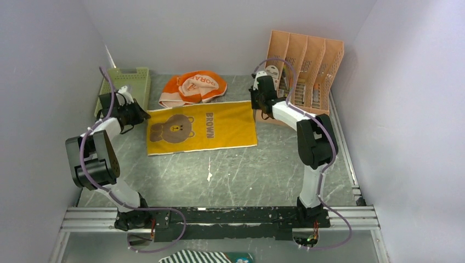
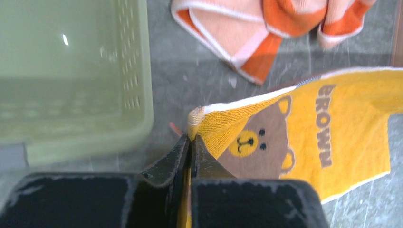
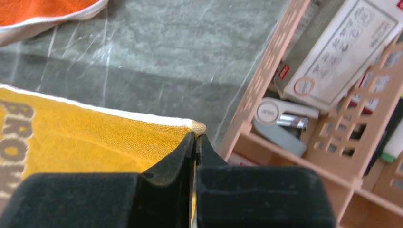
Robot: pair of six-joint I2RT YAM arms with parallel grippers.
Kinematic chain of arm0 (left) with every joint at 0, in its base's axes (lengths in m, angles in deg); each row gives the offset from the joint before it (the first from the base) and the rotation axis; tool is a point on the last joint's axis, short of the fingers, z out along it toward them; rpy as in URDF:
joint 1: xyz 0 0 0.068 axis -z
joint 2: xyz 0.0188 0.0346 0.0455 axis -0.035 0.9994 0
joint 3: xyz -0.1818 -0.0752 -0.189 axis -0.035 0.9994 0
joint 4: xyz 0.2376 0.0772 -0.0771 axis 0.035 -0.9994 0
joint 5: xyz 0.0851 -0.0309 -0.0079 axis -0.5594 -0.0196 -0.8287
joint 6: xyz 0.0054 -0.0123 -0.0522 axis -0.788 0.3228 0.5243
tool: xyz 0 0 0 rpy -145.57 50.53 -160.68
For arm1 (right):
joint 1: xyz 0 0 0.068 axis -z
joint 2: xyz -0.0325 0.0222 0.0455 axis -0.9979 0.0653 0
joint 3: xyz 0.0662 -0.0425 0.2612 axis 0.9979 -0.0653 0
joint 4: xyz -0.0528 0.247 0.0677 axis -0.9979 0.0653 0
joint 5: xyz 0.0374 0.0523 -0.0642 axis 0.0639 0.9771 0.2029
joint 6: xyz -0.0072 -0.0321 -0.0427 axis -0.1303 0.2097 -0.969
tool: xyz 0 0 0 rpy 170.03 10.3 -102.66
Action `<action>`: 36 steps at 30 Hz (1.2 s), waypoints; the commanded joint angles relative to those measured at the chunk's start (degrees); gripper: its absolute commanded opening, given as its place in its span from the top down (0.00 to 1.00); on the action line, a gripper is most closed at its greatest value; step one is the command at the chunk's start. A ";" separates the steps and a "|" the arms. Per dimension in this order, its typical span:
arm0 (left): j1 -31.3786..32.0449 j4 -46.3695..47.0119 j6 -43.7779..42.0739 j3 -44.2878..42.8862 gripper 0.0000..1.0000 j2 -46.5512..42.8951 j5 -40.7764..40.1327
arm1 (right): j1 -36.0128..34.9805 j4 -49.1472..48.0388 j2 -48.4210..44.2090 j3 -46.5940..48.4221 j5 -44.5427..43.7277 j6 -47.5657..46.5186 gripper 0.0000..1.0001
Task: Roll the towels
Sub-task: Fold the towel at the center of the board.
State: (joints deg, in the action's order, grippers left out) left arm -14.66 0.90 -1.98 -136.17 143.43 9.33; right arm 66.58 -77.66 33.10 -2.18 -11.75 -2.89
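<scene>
The main danger is a lost corner. The left claw (image 2: 191, 140) is closed on only the far-left tip of the yellow towel (image 1: 203, 129), and the right claw (image 3: 196, 137) is closed on the far-right tip. Each has just a sliver of white hem and terry between its jaws, so a quick pull toward the near edge could draw the cloth out of one grip. If one side lets go or lags, the first fold will probably run crooked and the roll will come out cone-shaped. Space is tight on both sides. The right claw is just beside the peach file rack (image 1: 307, 55), and the left claw is near the pale green basket (image 1: 129, 76), so a wide swing could knock either one. The orange towel (image 1: 192, 87) lies crumpled just behind the yellow one's far edge, and it could be dragged along if the lifted hem brushes it. The yellow towel is spread nearly flat in the middle of the grey marbled desk (image 1: 247, 170), with its long side running left to right. It shows a brown bear face and the word "BROWN", and it has a thin white border. It looks thin and limp, and it rises into a small peak at each pinched corner.
</scene>
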 commanded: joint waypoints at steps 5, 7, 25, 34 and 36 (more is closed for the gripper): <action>-0.40 5.11 0.86 13.62 0.92 -12.43 -2.58 | -0.50 -2.45 -12.18 -16.63 -0.59 2.71 1.00; -0.43 4.39 1.33 15.65 0.92 -14.47 -3.23 | -0.93 -2.32 -13.41 -19.10 -0.90 2.72 1.00; -0.41 -3.24 1.33 19.54 0.90 -16.60 -9.11 | -1.46 0.57 -19.21 -28.46 -0.85 6.19 1.00; -0.53 -8.73 6.27 19.66 0.63 -21.16 -12.19 | -1.53 -1.18 -28.24 -35.24 1.41 8.09 0.73; -0.53 -8.65 8.03 20.55 0.46 -25.41 -13.14 | -1.49 -2.49 -31.34 -36.67 1.29 8.49 0.61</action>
State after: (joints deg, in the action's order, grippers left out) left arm -14.68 -6.84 2.83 -116.48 124.46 -1.32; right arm 64.94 -77.59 7.33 -36.60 -10.52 4.39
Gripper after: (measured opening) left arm 0.398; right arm 0.301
